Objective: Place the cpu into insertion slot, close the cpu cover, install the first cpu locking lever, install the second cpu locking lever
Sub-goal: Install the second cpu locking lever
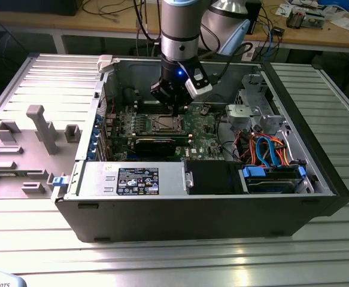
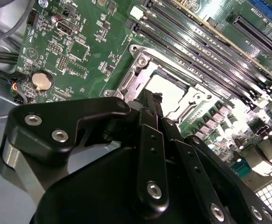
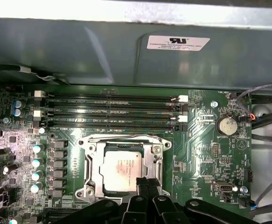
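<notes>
cpu [image 3: 122, 171] sits flat in the insertion slot [image 3: 90, 184], silver top showing through the square window of the cpu cover [image 3: 153, 158], which looks folded down over it. So seating looks done and the cover down; I can't tell whether either locking lever is hooked. Same socket in the second wrist view: cpu [image 2: 166, 91], metal frame around it.

gripper [image 3: 146, 183] hangs right at the socket's near edge, fingers [image 3: 149, 185] pressed together into one narrow black tip, pinching nothing. My read: held closed to act as a pusher on the frame hardware, not to grasp.

From the exterior view the gripper [image 1: 175, 110] is down inside the open pc case [image 1: 162, 221], above the green motherboard [image 1: 201, 128]. Memory slots [image 3: 112, 109] run just beyond the socket, coin battery [image 3: 226, 125] off to one side.
</notes>
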You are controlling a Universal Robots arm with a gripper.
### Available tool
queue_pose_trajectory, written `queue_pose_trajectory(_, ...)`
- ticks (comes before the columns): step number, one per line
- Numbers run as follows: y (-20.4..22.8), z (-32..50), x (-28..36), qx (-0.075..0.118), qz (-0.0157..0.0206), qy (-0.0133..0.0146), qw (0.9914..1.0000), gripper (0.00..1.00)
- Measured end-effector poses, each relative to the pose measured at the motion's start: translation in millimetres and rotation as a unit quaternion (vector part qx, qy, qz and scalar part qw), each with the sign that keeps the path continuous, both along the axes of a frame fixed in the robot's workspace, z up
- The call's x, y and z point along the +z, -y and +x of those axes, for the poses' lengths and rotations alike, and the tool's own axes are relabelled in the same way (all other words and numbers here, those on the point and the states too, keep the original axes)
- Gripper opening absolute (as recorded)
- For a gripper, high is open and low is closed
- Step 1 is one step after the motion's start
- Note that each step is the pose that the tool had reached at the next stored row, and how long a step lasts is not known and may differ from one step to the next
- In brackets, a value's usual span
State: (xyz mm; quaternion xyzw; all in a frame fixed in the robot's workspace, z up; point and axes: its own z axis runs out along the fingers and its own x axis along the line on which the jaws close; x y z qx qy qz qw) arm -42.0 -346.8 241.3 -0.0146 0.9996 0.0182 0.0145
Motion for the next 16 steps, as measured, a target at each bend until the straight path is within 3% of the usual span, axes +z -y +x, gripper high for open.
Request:
queue_pose_trajectory(14,0.3,0.1,0.0,0.0,0.0,0.0,1.0,0.11)
queue_pose_trajectory(16,2.0,0.1,0.0,0.0,0.0,0.0,1.0,0.11)
